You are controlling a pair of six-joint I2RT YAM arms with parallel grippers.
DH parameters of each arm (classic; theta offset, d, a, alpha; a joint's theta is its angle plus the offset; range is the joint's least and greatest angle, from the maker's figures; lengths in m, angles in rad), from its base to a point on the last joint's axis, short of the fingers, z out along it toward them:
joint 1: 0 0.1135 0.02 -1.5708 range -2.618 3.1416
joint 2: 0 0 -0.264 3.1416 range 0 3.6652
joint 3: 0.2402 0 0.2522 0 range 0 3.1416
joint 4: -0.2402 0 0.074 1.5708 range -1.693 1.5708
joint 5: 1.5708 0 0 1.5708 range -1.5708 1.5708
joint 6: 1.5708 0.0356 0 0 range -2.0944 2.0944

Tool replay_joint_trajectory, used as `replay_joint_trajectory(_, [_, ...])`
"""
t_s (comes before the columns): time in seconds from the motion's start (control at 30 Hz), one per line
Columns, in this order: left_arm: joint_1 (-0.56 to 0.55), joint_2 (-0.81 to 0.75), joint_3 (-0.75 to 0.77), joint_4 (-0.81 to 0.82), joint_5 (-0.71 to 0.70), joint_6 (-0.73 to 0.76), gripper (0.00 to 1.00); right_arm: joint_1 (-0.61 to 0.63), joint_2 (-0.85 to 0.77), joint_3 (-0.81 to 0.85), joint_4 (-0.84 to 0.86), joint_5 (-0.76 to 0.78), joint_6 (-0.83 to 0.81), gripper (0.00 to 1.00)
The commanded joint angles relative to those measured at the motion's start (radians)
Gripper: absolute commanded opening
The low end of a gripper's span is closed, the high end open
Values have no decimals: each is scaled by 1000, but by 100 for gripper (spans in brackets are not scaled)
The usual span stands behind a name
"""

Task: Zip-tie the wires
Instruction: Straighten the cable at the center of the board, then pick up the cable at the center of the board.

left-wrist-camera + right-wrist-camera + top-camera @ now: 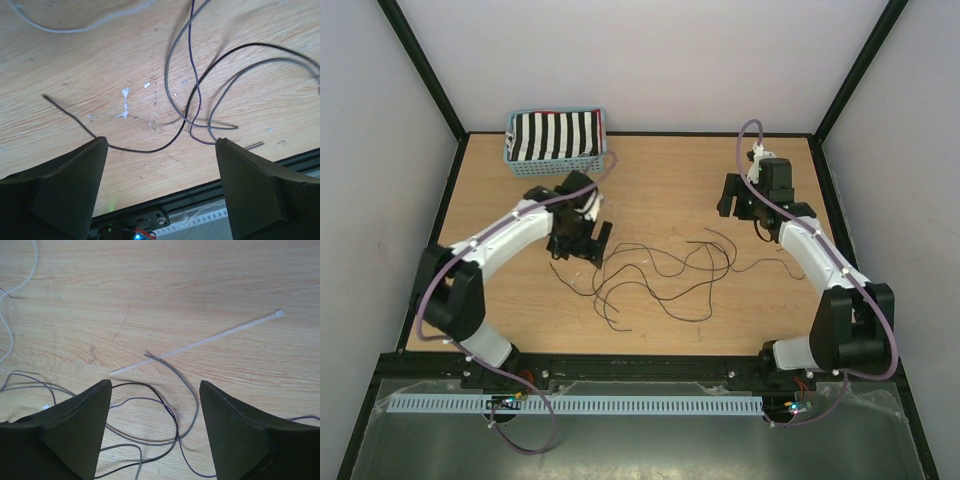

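The wires (658, 268) lie loose in curls across the middle of the table, between my two grippers. My left gripper (582, 243) hovers over their left ends, open. In the left wrist view its jaws (161, 141) stand wide apart, holding nothing, above a black wire (145, 150), with grey (167, 75) and purple (192, 50) strands just beyond. My right gripper (732, 197) is at the back right, open. Its wrist view shows the open gripper (155, 382) over crossing grey (193, 395) and black (166, 401) wires. A white zip tie (200, 342) lies flat just past them.
A light blue basket (510, 155) holding a black-and-white striped cloth (555, 135) stands at the back left, close behind my left arm. A black rail (620, 365) runs along the table's near edge. Black frame posts border the sides.
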Motion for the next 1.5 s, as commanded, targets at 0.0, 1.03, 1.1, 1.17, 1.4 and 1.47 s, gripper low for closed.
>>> replay_joint_trajectory(0.0, [95, -99, 51, -24, 62, 12, 92, 0, -65, -17, 55, -11, 34, 81])
replay_joint_trajectory(1.03, [324, 685, 875, 34, 88, -52, 74, -1, -124, -75, 147, -80, 62, 84])
replay_joint_trajectory(1.1, [324, 703, 883, 44, 87, -104, 74, -1, -128, -79, 149, -72, 63, 84])
replay_joint_trajectory(1.17, [323, 716, 885, 64, 92, -162, 75, -1, -129, -83, 152, -64, 63, 84])
replay_joint_trajectory(1.4, [314, 750, 883, 94, 43, -324, 75, -1, -126, -85, 159, -60, 61, 84])
replay_joint_trajectory(1.47, [309, 759, 883, 97, 17, -346, 74, -1, -127, -86, 160, -61, 59, 84])
